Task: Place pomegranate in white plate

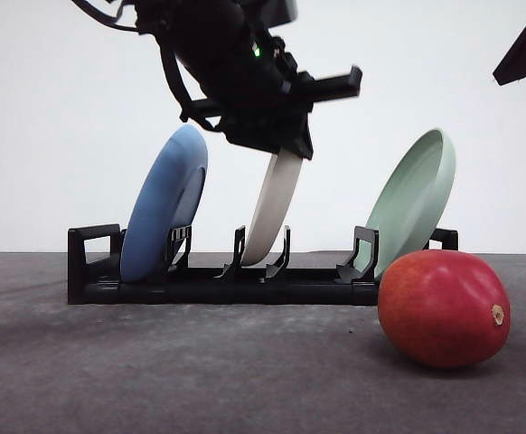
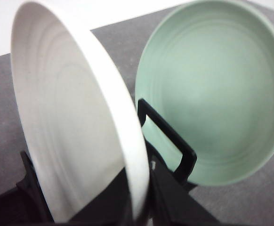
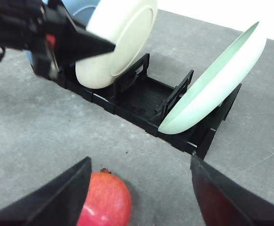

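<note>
In the front view, a black slotted dish rack (image 1: 218, 271) stands on the grey table (image 1: 200, 380) and holds three plates on edge: a round blue plate (image 1: 164, 203) at the left, the matte off-white round plate (image 1: 272, 208) in the middle slot, and a pale green round plate (image 1: 414, 199) at the right. The black left gripper (image 1: 286, 145) sits at the top rim of the off-white plate; its fingers are pinching the rim. The smooth red pomegranate (image 1: 444, 307) lies on the table in front of the rack's right end, below the green plate, its small brown crown facing right.

In the left wrist view, the off-white plate (image 2: 76, 127) stands close up, tilted in the rack (image 2: 174, 155), with the green plate (image 2: 212, 94) behind it.

In the right wrist view, the right gripper (image 3: 139, 193) hangs with its two dark fingers (image 3: 47, 202) spread wide apart, holding nothing. The pomegranate (image 3: 106, 200) lies on the table beside one finger. Beyond it, the left gripper (image 3: 87, 44) is at the rim of the off-white plate (image 3: 123, 37), and the green plate (image 3: 217, 89) leans at the rack's (image 3: 141, 99) other end.
</note>
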Controlling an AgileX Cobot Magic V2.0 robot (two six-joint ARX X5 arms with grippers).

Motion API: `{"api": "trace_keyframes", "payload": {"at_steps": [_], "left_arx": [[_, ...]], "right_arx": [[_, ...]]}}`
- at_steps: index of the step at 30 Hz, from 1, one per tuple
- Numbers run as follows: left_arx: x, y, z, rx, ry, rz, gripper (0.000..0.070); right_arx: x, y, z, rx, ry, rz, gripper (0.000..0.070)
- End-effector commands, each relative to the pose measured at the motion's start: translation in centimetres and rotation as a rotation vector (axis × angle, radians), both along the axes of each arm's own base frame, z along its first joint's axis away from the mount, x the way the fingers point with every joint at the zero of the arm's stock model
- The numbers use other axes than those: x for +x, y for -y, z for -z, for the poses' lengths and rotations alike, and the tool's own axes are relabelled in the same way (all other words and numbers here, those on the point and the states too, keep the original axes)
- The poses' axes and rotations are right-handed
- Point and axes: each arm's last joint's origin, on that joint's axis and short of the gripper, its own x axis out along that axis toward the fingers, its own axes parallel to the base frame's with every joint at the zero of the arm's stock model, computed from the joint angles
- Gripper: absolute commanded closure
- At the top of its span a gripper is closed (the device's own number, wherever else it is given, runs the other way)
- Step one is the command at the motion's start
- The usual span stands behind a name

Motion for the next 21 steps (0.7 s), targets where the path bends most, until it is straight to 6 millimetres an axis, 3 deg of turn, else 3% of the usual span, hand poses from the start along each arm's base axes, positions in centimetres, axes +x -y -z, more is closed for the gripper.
{"api": "trace_keyframes", "payload": {"at_steps": [1,8,21], "left_arx": [[-0.2,0.2,-1.7,-0.075,0.022,-0.012,0.0689],[-1.5,-1.0,-4.6,-0.183,0.005,-0.01,0.0689],[-5.6,-4.6,-9.1,-0.271,-0.132,0.167,0.0689]], "right_arx": [[0.0,-0.1,-0.6,0.016,0.015,-0.003,0.0274],[0.0,-0.1,-0.6,0.016,0.015,-0.003,0.0273],[0.0,-0.1,-0.6,0.016,0.015,-0.003,0.0274]]}}
